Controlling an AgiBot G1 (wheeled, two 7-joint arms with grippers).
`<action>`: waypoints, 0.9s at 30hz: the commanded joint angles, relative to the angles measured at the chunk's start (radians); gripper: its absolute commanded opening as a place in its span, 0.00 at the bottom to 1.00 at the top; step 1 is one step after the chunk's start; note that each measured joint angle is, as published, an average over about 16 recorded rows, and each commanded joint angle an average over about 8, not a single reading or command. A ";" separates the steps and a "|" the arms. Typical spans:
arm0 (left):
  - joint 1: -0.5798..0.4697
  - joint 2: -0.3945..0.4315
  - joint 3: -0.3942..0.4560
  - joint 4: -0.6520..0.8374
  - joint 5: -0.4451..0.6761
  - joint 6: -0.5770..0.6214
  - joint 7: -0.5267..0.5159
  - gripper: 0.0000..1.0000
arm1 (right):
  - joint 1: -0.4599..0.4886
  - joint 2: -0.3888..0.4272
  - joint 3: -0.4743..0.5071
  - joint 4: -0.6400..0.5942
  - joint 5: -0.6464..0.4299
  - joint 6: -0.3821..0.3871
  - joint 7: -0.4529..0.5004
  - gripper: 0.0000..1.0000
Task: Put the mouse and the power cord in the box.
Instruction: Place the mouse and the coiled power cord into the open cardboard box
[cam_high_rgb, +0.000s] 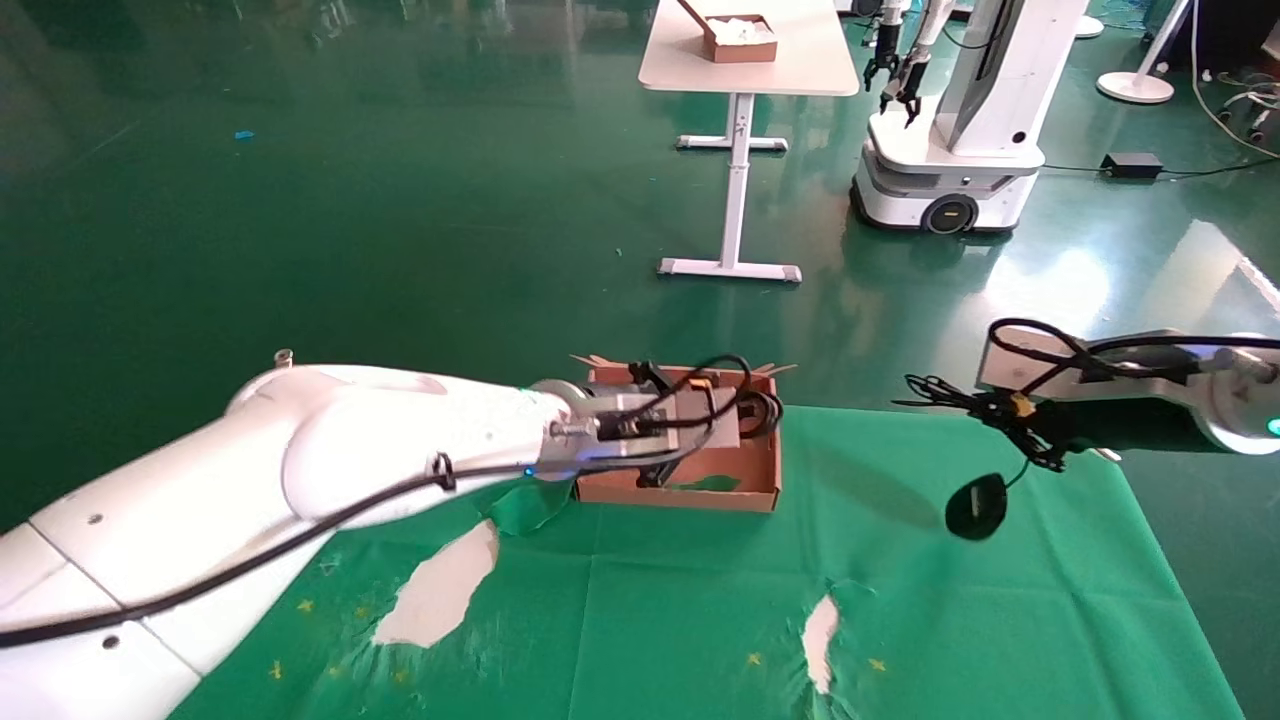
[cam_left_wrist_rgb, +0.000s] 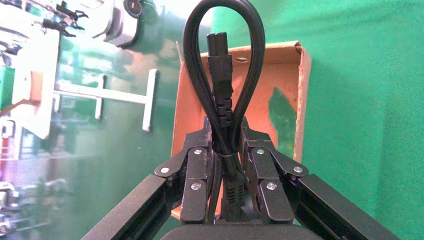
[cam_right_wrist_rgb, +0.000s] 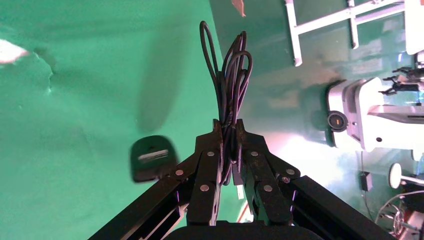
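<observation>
The brown cardboard box (cam_high_rgb: 680, 492) sits at the far edge of the green cloth. My left gripper (cam_high_rgb: 725, 410) hovers over it, shut on the bundled power cord (cam_high_rgb: 765, 410). In the left wrist view the cord's thick loops and connector (cam_left_wrist_rgb: 220, 75) stick out past the left gripper (cam_left_wrist_rgb: 225, 125), with the box (cam_left_wrist_rgb: 287, 65) behind them. To the right, my right gripper (cam_high_rgb: 1000, 410) is shut on the mouse's coiled thin wire (cam_high_rgb: 940, 390). The black mouse (cam_high_rgb: 977, 507) dangles below it, above the cloth. From the right wrist, the right gripper (cam_right_wrist_rgb: 227, 125) pinches the wire (cam_right_wrist_rgb: 230, 75), and the mouse (cam_right_wrist_rgb: 150, 158) shows its white label.
The green cloth has torn patches showing white (cam_high_rgb: 440, 590) (cam_high_rgb: 820, 630). Beyond the table, on the green floor, stand a white table (cam_high_rgb: 745, 75) carrying a smaller brown box (cam_high_rgb: 740, 40) and another white robot (cam_high_rgb: 950, 150).
</observation>
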 joint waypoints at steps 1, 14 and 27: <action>-0.005 0.000 0.066 -0.002 -0.012 -0.039 -0.004 0.15 | -0.004 0.020 0.004 0.031 -0.003 -0.007 0.020 0.00; -0.043 -0.001 0.267 -0.006 -0.019 -0.145 -0.128 1.00 | -0.014 0.039 0.018 0.088 0.016 -0.002 0.034 0.00; -0.070 -0.001 0.358 -0.012 -0.045 -0.181 -0.188 1.00 | -0.004 0.045 0.028 0.106 0.047 -0.015 0.017 0.00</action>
